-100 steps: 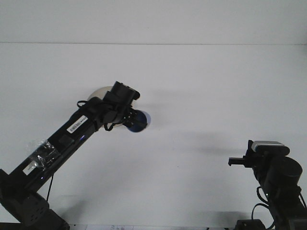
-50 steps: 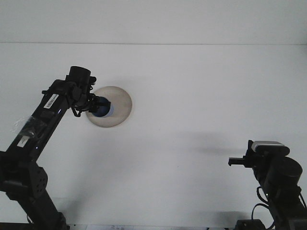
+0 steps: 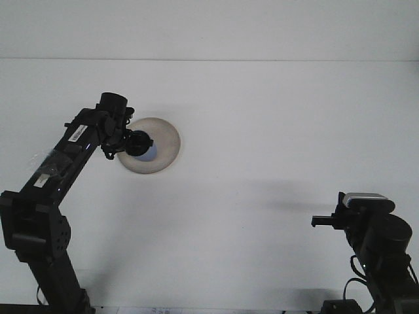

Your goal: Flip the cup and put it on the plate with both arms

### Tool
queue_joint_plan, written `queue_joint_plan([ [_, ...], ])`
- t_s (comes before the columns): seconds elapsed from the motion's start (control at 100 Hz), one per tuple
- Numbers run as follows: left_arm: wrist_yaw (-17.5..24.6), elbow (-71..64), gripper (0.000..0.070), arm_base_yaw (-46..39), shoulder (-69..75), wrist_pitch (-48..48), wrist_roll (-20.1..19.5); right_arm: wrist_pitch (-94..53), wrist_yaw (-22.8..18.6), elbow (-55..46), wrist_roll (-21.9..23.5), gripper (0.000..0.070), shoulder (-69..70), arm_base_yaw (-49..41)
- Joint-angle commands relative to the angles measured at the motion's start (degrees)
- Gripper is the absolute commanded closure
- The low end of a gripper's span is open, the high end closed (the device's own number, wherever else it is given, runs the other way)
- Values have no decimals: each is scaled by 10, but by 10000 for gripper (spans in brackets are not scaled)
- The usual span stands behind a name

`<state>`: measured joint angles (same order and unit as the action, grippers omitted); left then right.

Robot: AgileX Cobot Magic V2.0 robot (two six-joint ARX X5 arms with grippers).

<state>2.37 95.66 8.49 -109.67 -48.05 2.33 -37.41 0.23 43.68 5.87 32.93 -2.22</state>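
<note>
White tabletop (image 3: 275, 131), left gripper (image 3: 139, 144) clamped on the blue cup (image 3: 147, 150) over the plate (image 3: 163, 140): lower gently, release centred; right gripper (image 3: 319, 221) fingers unreadable.

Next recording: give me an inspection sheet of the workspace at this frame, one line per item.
Surface: white table, evenly lit, bare around the plate.
Job's things: beige plate left of centre; blue cup over the plate, at the left gripper.
Clutter: nothing seen.
Grippers: left gripper at the cup above the plate, grip not clear from this view; right gripper parked low at the right, away from the plate.
Cables: black cable loops on the left arm's wrist and beside the right arm's base.
Surroundings: plain white wall behind the table.
</note>
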Motion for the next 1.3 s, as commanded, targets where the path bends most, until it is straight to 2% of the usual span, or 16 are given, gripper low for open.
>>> queue_joint_plan([
  [0.0, 15, 24, 275, 2, -12, 3, 2, 0, 2, 3, 6, 700, 2, -1],
  [0.11, 37, 42, 62, 2, -12, 3, 2, -2, 2, 3, 6, 700, 2, -1],
  [0.16, 37, 51, 0, 2, -12, 4, 1, -2, 2, 3, 6, 700, 2, -1],
  [0.47, 37, 96, 0, 2, 9, 15, 12, -3, 2, 3, 6, 700, 2, -1],
  [0.72, 29, 71, 0, 10, 128, 42, 25, -2, 2, 3, 6, 700, 2, -1],
  [0.92, -12, -64, 0, 29, 290, 126, 45, 6, 2, 3, 6, 700, 2, -1],
  [1.21, -16, -368, 0, 43, 539, 281, 96, 14, 2, 3, 4, 700, 2, -1],
  [1.29, -35, -445, 0, 43, 601, 307, 102, 14, 2, 3, 4, 700, 2, -1],
])
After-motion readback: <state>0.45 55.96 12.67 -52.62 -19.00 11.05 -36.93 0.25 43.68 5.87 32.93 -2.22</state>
